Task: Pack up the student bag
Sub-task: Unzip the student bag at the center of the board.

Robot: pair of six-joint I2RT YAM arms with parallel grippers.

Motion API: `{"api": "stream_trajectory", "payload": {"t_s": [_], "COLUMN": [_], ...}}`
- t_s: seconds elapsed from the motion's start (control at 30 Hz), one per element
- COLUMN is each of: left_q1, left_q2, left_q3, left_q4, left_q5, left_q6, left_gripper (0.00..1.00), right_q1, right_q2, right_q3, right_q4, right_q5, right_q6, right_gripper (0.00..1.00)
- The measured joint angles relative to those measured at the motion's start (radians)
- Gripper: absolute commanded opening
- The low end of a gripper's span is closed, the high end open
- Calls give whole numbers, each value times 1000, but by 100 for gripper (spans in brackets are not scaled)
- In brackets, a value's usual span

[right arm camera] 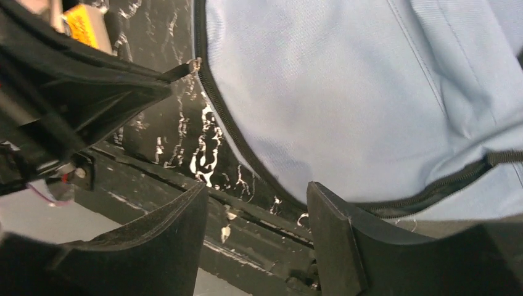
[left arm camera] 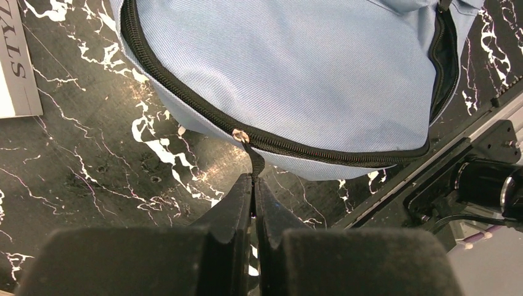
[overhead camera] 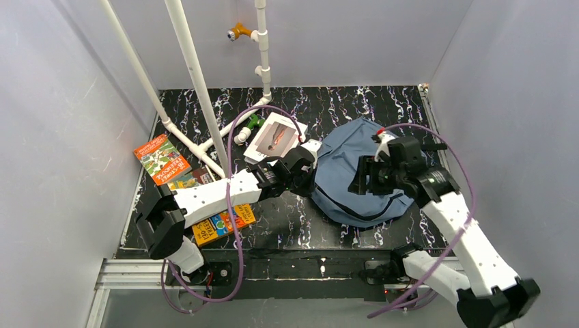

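The student bag point(overhead camera: 341, 157) is a dusty-blue backpack lying flat at the table's centre right, its black zipper running round the near edge point(left arm camera: 296, 68). My left gripper point(left arm camera: 253, 179) is shut on the black zipper pull point(left arm camera: 255, 161) at the bag's left near edge; in the top view it sits at the bag's left side point(overhead camera: 312, 183). My right gripper point(right arm camera: 258, 188) stands open with nothing between its fingers, hovering over the bag's near edge point(right arm camera: 345, 86); it is over the bag's middle in the top view point(overhead camera: 360, 179). The zipper looks partly open, with a dark gap toward the bag's right end.
A white book point(overhead camera: 274, 137) lies just left of the bag, and its corner shows in the left wrist view point(left arm camera: 15, 68). An orange-green book point(overhead camera: 161, 158) and a yellow one point(overhead camera: 218, 225) lie at the left under my left arm. White pipes point(overhead camera: 198, 82) slant over the back left.
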State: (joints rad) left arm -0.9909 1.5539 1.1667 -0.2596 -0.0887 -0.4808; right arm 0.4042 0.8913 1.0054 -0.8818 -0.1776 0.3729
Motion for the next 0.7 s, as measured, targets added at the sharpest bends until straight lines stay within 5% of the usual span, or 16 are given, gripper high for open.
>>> {"api": "stream_trajectory", "payload": {"t_s": [0.27, 0.37, 0.5, 0.7], "left_q1": [1, 1, 1, 1], "left_q2": [-19, -42, -51, -57], "left_q3": [-14, -33, -42, -56], "left_q4": [4, 14, 24, 32], "left_q5": [0, 1, 12, 35], "left_q6": [-66, -87, -107, -130], "left_gripper": [0, 0, 0, 0], "right_q1": [260, 366, 393, 393], "right_q2": [182, 236, 270, 294], "right_q3": [-63, -66, -85, -110], "right_q4": [99, 137, 191, 284], "right_q5": [146, 246, 356, 412], "right_q6": [-44, -40, -37, -35], "right_gripper": [66, 56, 41, 41]}}
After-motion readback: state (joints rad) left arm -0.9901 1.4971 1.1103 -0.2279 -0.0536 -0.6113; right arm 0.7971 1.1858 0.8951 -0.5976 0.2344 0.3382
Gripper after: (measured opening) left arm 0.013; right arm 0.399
